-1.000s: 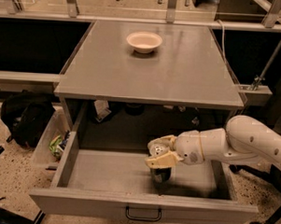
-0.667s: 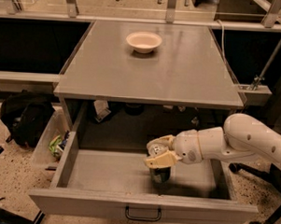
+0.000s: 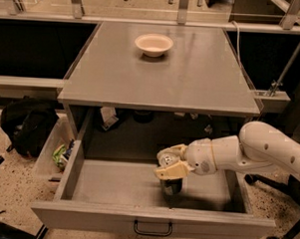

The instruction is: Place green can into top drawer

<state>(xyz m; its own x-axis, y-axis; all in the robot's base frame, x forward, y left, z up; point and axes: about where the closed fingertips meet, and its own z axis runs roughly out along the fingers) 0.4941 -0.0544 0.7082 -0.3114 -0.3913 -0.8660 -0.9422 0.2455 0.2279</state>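
You are releasing the can (image 3: 170,187) upright from the tool (image 3: 171,168), which is opening around its top low inside the open drawer (image 3: 112,182), so be checking its base is sitting flat before moving away.

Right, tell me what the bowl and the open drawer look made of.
The bowl: likely ceramic or plastic, smooth cream with soft sheen. The top drawer: probably painted metal or laminate, flat matte grey panels, dark metal handle. The end effector sits low inside the drawer, right of centre.
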